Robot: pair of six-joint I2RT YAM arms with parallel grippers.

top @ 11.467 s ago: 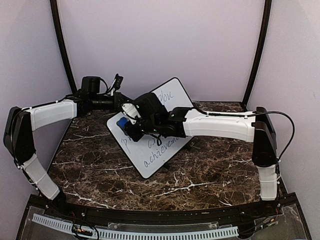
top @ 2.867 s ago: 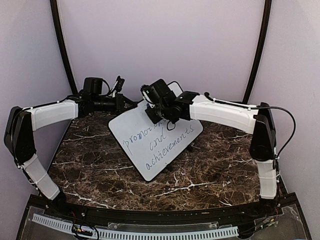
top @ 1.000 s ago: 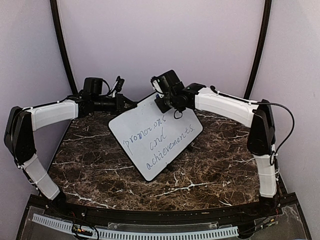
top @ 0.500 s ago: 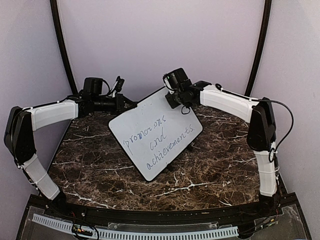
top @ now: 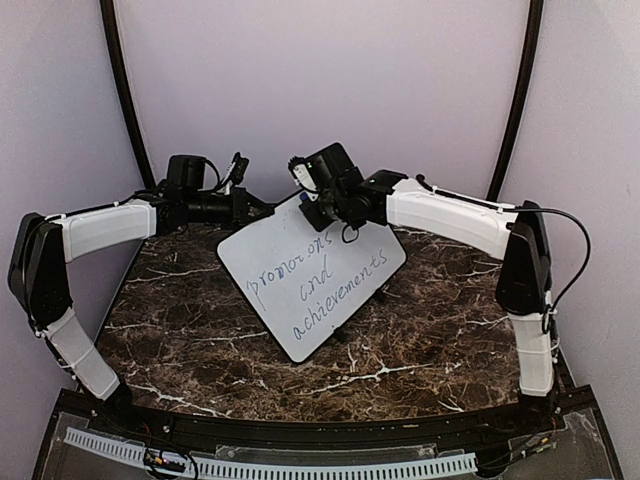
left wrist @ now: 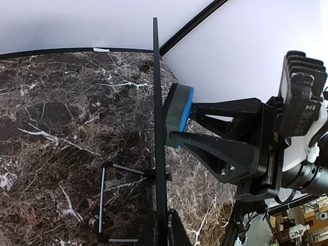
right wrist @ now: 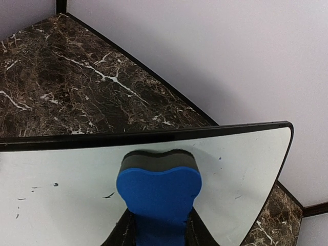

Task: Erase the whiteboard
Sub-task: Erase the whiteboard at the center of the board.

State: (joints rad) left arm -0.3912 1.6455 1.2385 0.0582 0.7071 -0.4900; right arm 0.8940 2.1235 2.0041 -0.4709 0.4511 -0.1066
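The right gripper (top: 316,208) is clamped on a blue eraser (right wrist: 159,190), a finger on either side of the block. The eraser's dark felt face is flat against the whiteboard (top: 315,275) directly ahead of the fingertips, close under the board's top edge. The left gripper (left wrist: 165,233) is closed on the board's rim, which runs edge-on between its fingers and straight out ahead of them. From that wrist's view the eraser (left wrist: 179,107) and the right gripper (left wrist: 182,123) sit to the right of the rim, on the board's writing face, and a thin wire stand (left wrist: 110,200) props the board from its left. The board leans tilted on the dark marble table (top: 200,330), between the two grippers. Its blue-grey handwriting (top: 318,272) reads "promotions and achievements", lying below the right gripper on the side toward the arm bases. A few small marks (right wrist: 108,195) show just left of the eraser.
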